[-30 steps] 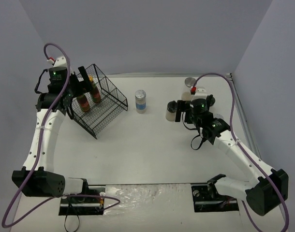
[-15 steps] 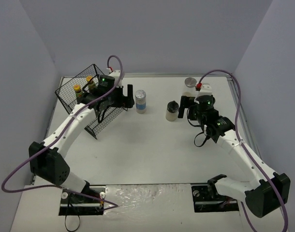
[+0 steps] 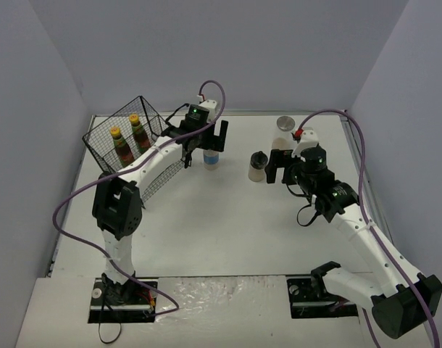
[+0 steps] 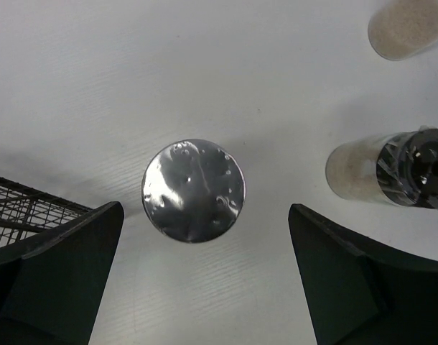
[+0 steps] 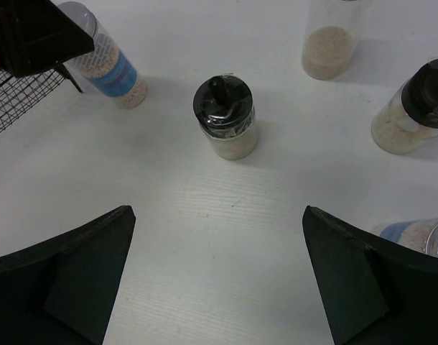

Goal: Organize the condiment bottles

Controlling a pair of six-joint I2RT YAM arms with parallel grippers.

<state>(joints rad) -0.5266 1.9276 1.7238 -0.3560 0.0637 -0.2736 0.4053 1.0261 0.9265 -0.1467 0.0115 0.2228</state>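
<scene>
A silver-lidded jar with a blue label (image 3: 211, 157) stands mid-table. My left gripper (image 3: 205, 142) hovers open above it. In the left wrist view the lid (image 4: 193, 190) lies between the spread fingers (image 4: 61, 273), untouched by my left gripper (image 4: 206, 215). Two dark red bottles with yellow caps (image 3: 120, 146) (image 3: 140, 133) stand in the black wire basket (image 3: 157, 172). My right gripper (image 3: 277, 165) is open and empty, just right of a black-capped shaker (image 3: 258, 165). The right wrist view shows that shaker (image 5: 225, 115) ahead of my right gripper (image 5: 219, 212), and the blue-labelled jar (image 5: 108, 65).
A second black-capped shaker (image 5: 413, 108), a pale-filled jar (image 5: 330, 43) and another blue-labelled jar (image 5: 420, 233) stand near my right gripper. A silver-lidded jar (image 3: 284, 123) stands at the back right. The basket corner (image 4: 25, 208) is left of my left gripper.
My left arm has swung right from the basket to above the silver-lidded jar. The basket has not moved. My right gripper has risen slightly beside the shaker.
</scene>
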